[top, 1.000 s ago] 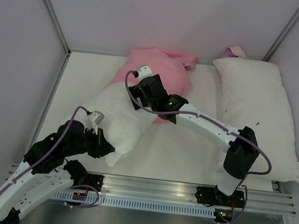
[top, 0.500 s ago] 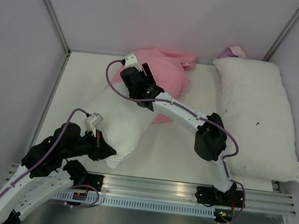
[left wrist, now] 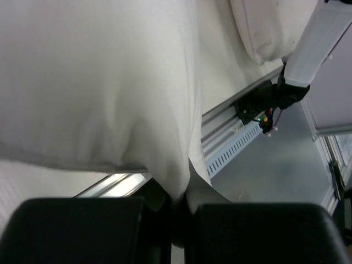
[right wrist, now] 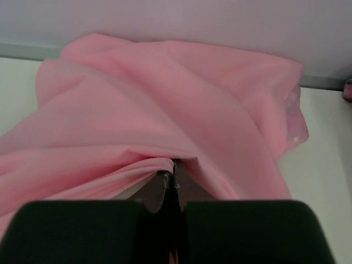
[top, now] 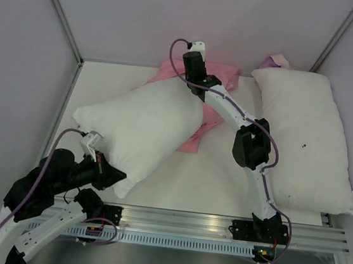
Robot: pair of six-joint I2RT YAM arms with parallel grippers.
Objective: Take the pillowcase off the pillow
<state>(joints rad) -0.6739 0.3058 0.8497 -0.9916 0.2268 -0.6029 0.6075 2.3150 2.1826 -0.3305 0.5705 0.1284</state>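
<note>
The pillow (top: 140, 126) lies slantwise on the left half of the table (top: 222, 182), its near end by the left arm's base and its far end reaching toward the back wall. It shows plain white over almost its whole length. The pillowcase (top: 196, 136) is bunched at the far middle of the table, just beyond and to the right of the pillow's far end, and a flap of pink shows from under the pillow's right edge. From above, the right arm covers the spot where the two meet, so it may be that a last corner of the pillow sits inside the case; this cannot be told.

The left gripper (left wrist: 177, 202) is closed tight on the near corner of the pillow, with a pinch of white fabric drawn down between its fingers. The right gripper (right wrist: 174, 177) is stretched to the far side of the table and is clamped on a fold of the pillowcase, the pink cloth gathered at its tips.

A second white pillow (top: 303, 137) with small dark specks lies along the right side of the table, well apart from both grippers.
</note>
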